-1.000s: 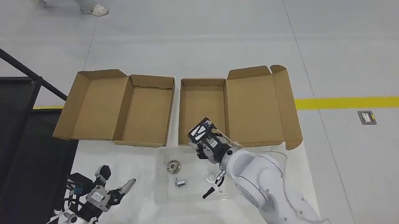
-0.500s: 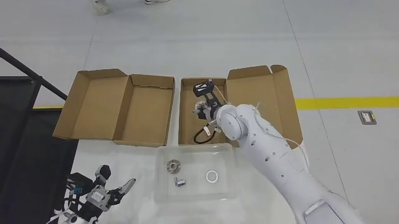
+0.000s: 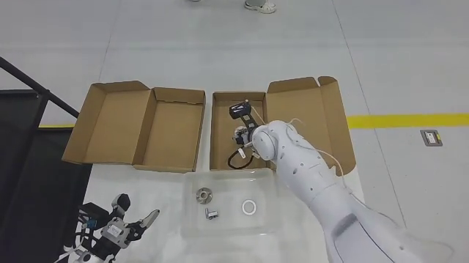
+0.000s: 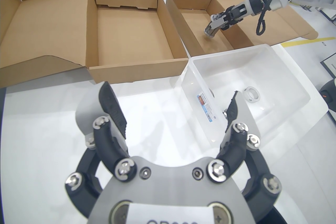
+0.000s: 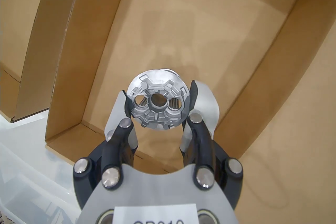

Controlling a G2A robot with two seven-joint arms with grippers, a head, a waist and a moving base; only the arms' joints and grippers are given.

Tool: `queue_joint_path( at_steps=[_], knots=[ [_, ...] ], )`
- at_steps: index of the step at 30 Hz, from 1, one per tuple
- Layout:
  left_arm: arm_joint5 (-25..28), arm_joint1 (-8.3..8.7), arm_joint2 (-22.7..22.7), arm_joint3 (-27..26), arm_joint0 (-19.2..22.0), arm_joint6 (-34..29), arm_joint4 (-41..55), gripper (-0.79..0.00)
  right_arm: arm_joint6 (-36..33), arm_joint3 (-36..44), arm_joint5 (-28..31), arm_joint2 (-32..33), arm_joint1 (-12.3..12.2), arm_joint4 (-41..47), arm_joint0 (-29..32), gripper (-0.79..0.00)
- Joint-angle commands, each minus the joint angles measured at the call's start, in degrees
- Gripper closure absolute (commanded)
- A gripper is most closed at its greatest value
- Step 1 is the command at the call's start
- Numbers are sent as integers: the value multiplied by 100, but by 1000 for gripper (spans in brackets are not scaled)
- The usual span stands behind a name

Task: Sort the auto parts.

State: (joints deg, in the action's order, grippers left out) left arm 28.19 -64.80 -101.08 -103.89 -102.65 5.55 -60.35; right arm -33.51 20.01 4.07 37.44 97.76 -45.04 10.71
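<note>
– Auto parts (image 3: 204,194) in the top view, how many?
– Three in the clear tub (image 3: 227,225) on the worktop (image 3: 146,182): a flanged hub (image 3: 204,194), a small fitting (image 3: 212,213) and a white ring (image 3: 249,206). Two open cardboard boxes (image 3: 168,127) stand just behind the tub.
– Left wrist view?
– The left end effector (image 4: 170,91) is spread wide and empty, over the worktop beside the tub.
– Right wrist view?
– The right end effector (image 5: 159,97) clamps a fourth part, a toothed disc (image 5: 155,88), above the floor of the right box (image 5: 197,25), with the box walls around it.
</note>
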Motion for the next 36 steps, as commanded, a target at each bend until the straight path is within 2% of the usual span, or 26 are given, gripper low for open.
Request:
queue_joint_path(
  at_steps=[1,11,16,20,24,27,31,36],
  knots=[
    [0,0,0,0,0,0,0,-785,31,-133,34,-6,48,11,-28,-785],
    [0,0,0,0,0,0,0,-785,332,-378,408,69,146,47,-174,-785],
    [0,0,0,0,0,0,0,-785,593,14,764,66,85,-170,-149,-785],
    [0,0,0,0,0,0,0,-785,767,623,1110,146,-88,-390,56,-785],
    [0,0,0,0,0,0,0,-785,679,1738,1288,310,-367,-758,498,-785],
    [0,0,0,0,0,0,0,-785,326,3014,1342,563,-661,-1164,1048,-785],
    [0,0,0,0,0,0,0,-785,-627,5102,1648,1094,-1092,-1688,2114,-785],
    [0,0,0,0,0,0,0,-785,-2021,7036,2674,1634,-1480,-1844,3311,-785]
  ],
)
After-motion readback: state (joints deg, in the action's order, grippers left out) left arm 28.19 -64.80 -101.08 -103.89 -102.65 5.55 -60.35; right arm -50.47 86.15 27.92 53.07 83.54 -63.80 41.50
